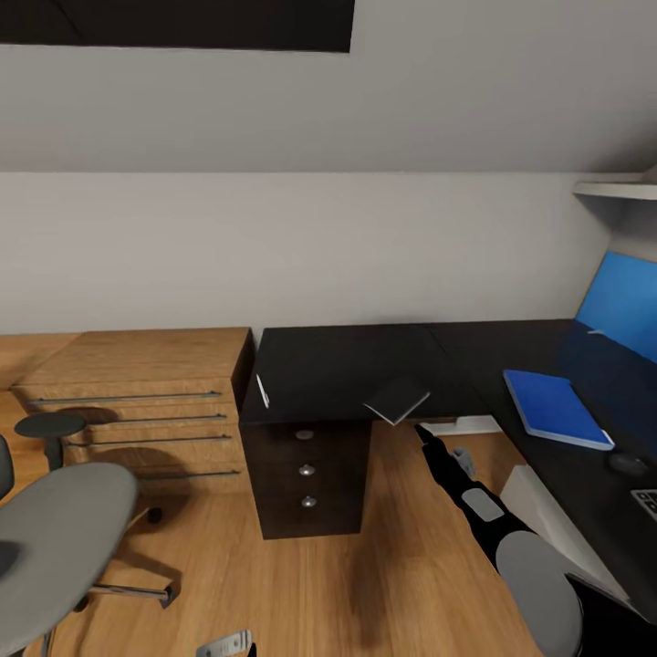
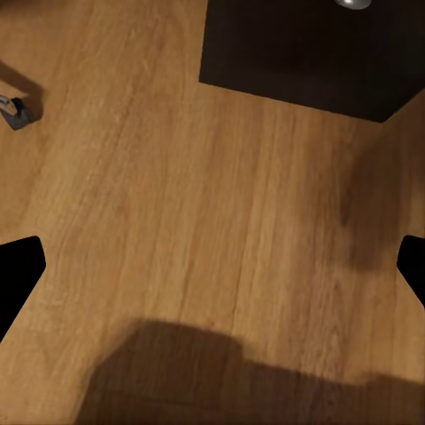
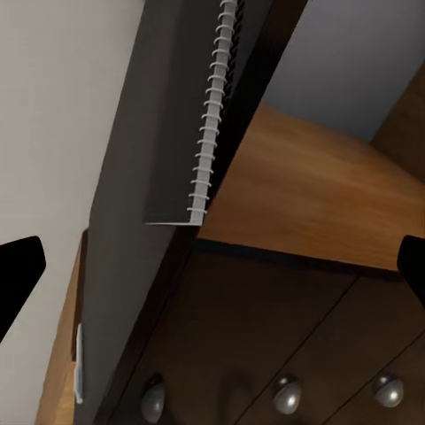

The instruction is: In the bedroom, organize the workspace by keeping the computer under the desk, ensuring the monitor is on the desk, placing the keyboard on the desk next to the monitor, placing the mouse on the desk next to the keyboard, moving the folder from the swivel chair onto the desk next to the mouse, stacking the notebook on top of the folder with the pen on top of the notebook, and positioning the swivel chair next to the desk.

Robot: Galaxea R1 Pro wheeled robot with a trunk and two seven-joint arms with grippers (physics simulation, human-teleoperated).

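Observation:
The grey spiral-bound notebook [image 1: 398,399] [image 3: 177,106] lies on the black desk [image 1: 347,365], its corner hanging over the front edge. My right gripper [image 1: 423,432] [image 3: 212,274] is open just below and in front of that corner, holding nothing. A thin whitish pen [image 1: 262,391] [image 3: 80,361] rests at the desk's left edge. The blue folder [image 1: 557,408] lies on the right wing, with the mouse [image 1: 628,464] and a keyboard corner [image 1: 646,502] nearer me. The grey swivel chair [image 1: 55,538] stands at the left. My left gripper [image 1: 224,648] [image 2: 212,274] hangs open over the floor. The monitor is out of view.
A three-knob drawer pedestal [image 1: 308,474] [image 3: 283,390] stands under the desk. A light wooden dresser [image 1: 137,401] sits to its left. A blue wall panel [image 1: 625,306] backs the right wing. A pale box [image 1: 534,506] stands under that wing. Wood floor [image 2: 177,221] lies between chair and pedestal.

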